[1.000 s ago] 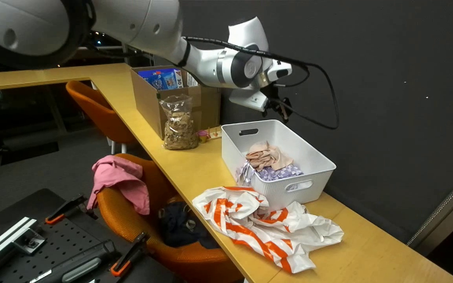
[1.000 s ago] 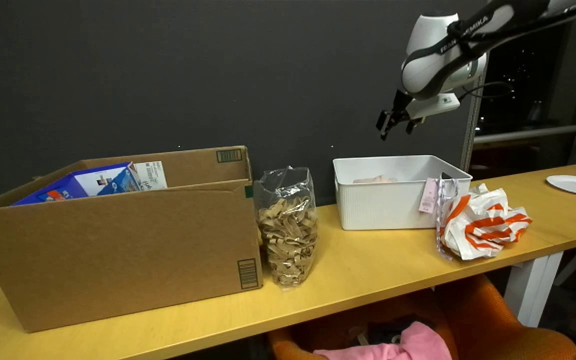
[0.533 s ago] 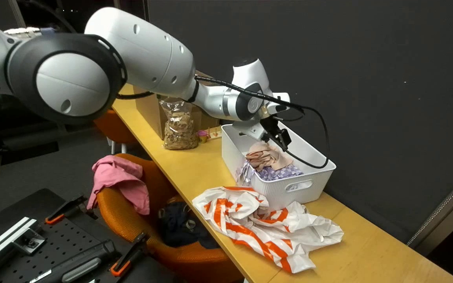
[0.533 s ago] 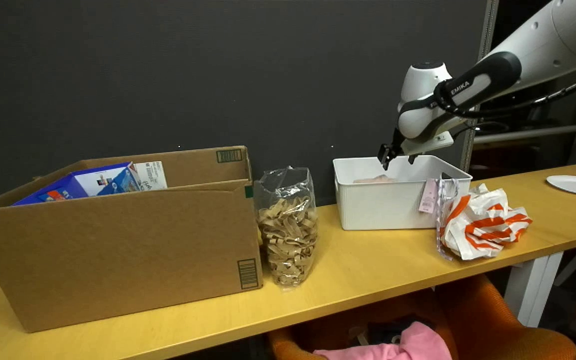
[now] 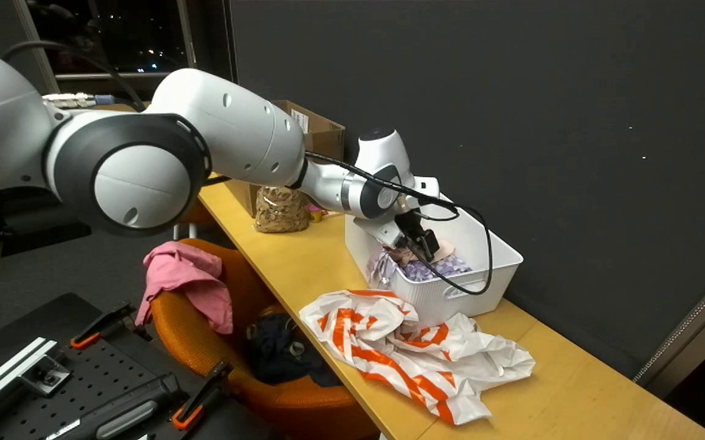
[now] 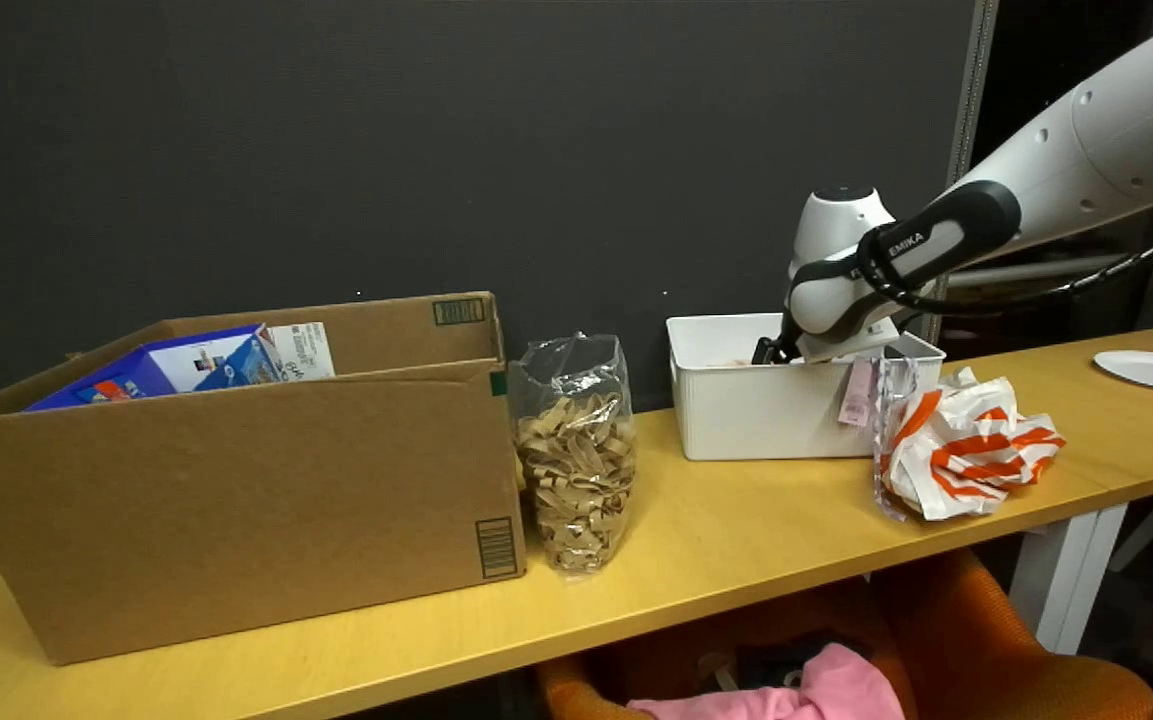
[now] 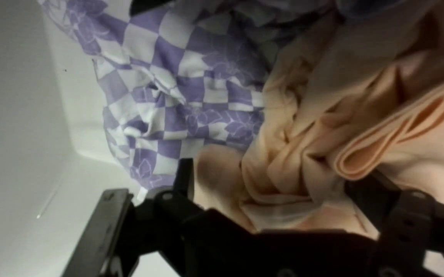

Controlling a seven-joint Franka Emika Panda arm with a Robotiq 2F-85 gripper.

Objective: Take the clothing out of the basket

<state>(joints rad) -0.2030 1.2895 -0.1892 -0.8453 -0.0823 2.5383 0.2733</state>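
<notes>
The white basket (image 5: 491, 293) stands on the table in both exterior views (image 6: 766, 415). A crumpled peach cloth (image 7: 306, 157) lies in it, partly hidden by the gripper in an exterior view (image 5: 445, 249). Beside it lies a purple-and-white checked cloth (image 7: 206, 96), also visible in an exterior view (image 5: 441, 267). Part of it hangs over the basket's wall (image 6: 896, 400). My gripper (image 7: 275, 182) is open, low inside the basket, pointing down (image 5: 427, 245). Its fingers stand wide apart on either side of folds of the peach cloth. The right fingertip is partly hidden beneath a fold.
A crumpled white-and-orange plastic bag (image 5: 413, 360) lies against the basket. A cardboard box (image 6: 286, 510) and a clear bag of paper strips (image 6: 578, 480) stand on the table (image 6: 736, 520). A dark wall (image 6: 576, 150) rises behind. A black cable (image 5: 488, 244) loops beside the gripper.
The arm has come down steadily from above the basket. The gripper has moved into the basket and its fingers are now around the peach cloth. The clothing and the basket have not visibly moved.
</notes>
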